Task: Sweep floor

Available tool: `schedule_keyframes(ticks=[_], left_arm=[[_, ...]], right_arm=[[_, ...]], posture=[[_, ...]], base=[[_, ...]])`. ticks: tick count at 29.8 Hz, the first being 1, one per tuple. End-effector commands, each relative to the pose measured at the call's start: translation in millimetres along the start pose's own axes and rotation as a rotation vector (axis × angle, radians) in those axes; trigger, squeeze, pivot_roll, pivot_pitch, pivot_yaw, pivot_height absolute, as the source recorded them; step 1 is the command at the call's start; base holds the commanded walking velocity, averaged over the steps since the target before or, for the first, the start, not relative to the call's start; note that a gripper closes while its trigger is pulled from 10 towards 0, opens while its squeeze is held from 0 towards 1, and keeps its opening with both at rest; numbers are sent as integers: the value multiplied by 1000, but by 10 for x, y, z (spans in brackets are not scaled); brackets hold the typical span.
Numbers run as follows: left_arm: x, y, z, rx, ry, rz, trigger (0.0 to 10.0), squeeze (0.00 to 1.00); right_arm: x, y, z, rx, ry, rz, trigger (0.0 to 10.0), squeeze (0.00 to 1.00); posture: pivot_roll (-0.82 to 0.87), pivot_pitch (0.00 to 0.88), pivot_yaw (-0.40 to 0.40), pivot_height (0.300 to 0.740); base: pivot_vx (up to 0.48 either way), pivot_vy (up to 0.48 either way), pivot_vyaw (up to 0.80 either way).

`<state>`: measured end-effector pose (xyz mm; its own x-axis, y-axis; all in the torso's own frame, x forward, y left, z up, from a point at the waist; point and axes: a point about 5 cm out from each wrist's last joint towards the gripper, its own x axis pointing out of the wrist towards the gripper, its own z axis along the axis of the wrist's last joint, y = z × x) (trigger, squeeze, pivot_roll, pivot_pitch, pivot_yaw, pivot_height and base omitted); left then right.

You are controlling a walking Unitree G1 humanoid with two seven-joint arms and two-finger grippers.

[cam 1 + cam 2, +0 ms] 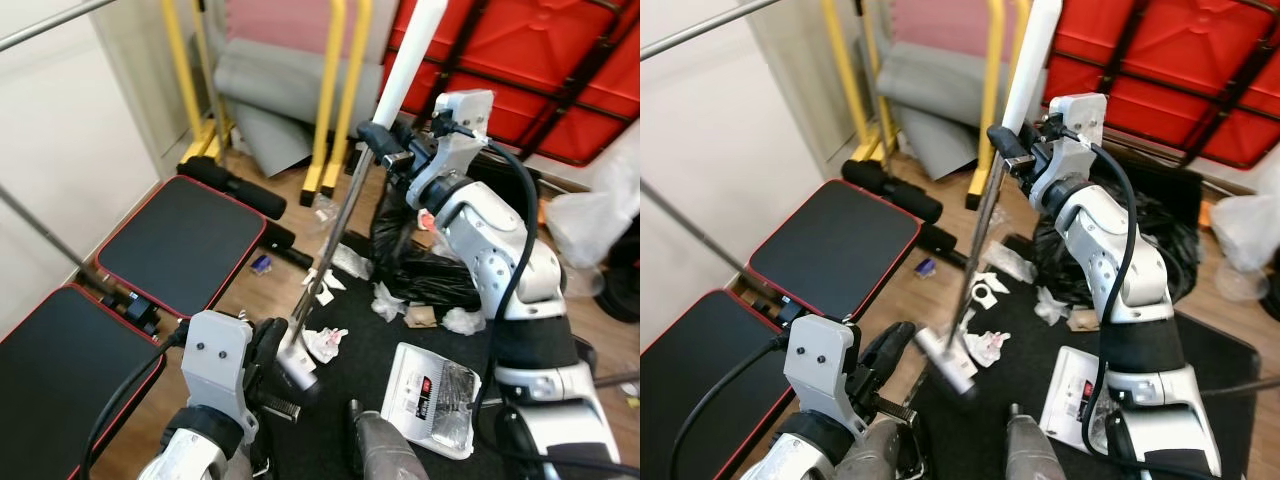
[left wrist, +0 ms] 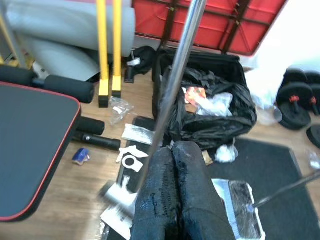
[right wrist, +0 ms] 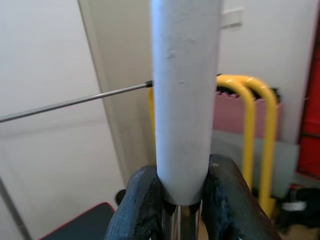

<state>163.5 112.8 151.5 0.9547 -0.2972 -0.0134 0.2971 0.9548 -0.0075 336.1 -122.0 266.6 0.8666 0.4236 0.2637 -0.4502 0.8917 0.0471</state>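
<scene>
Left eye view: the right pincer (image 1: 385, 140) is clamped on the broom (image 1: 345, 205) high up, where the white grip meets the metal pole; the pole slants down to the left pincer (image 1: 275, 345) low in the foreground, which is closed on nothing beside it just above the blurred broom head (image 1: 297, 365). The head sits at the edge of the black mat (image 1: 560, 330), beside white paper scraps (image 1: 325, 343) on the mat. A black trash bag (image 1: 425, 265) slumps behind the scraps, a white dustpan (image 1: 435, 398) lies on the mat near the right arm, and a black weight bench with red trim (image 1: 185, 245) sits to the left with yellow frame legs (image 1: 335, 95) behind it. Right eye view: same scene; the right pincer (image 1: 1015, 150) grips the pole under the white grip, the left pincer (image 1: 890, 355) sits low by the smeared head, and a red folded panel (image 1: 1180, 70) leans at the back. Left wrist view: the left pincer's fingers (image 2: 175, 195) are pressed together with the metal pole running up beyond them, not held; the trash bag (image 2: 215, 117) lies open ahead with litter inside, paper scraps (image 2: 131, 160) lie on the mat near its edge, and dumbbells (image 2: 297, 100) sit far off to the side. Right wrist view: the right pincer's fingers (image 3: 145, 205) squeeze both sides of the white grip (image 3: 185, 95), with yellow tubing (image 3: 257, 130) and a pale wall (image 3: 55, 55) behind.
</scene>
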Motion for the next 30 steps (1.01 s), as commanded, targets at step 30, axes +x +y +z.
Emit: schedule_keyframes(ticks=[30], left_arm=[[47,139,-50,74,0,131,10000,0]], right_arm=[[78,55,-132,139,-169,-244,10000,0]], posture=[[-42,141,-53,740]], base=[[0,0,-675]])
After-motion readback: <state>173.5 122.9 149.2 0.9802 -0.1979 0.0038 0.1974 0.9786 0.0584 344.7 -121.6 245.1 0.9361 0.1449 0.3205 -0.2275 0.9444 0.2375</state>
